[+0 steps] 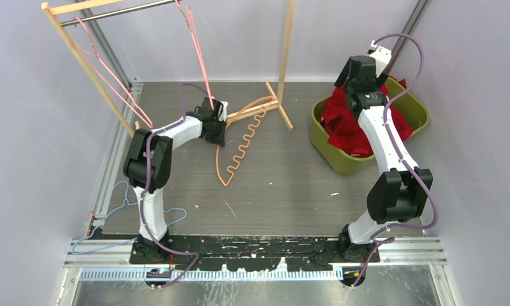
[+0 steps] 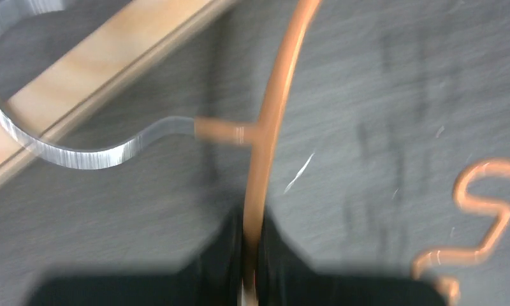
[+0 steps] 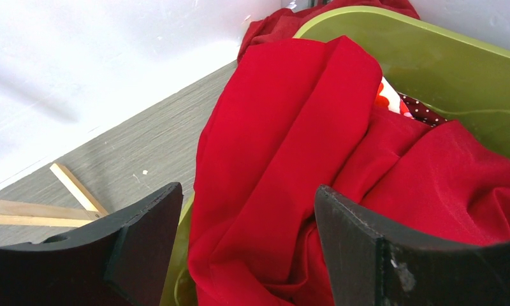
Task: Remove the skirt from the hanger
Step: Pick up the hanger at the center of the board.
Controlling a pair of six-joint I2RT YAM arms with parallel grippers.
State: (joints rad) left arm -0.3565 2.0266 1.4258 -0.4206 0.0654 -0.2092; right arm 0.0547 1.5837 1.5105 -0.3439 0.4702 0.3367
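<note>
An orange hanger [image 1: 240, 143] with a wavy bar lies on the grey table; no cloth hangs on it. My left gripper [image 1: 215, 126] is shut on its orange bar [image 2: 265, 140], next to the silver hook [image 2: 80, 156]. A red skirt [image 1: 345, 118] lies bunched in a green bin [image 1: 413, 105] at the right; it also shows in the right wrist view [image 3: 291, 159]. My right gripper [image 3: 246, 210] hangs just above the skirt, its black fingers [image 3: 361, 236] wide apart and empty.
A wooden rack [image 1: 284, 57] with a metal rail [image 1: 118, 13] stands at the back, pink hangers [image 1: 198, 48] hanging from it. Its wooden foot [image 2: 112, 57] lies close to my left gripper. A blue hanger [image 1: 122, 213] lies near the left arm's base.
</note>
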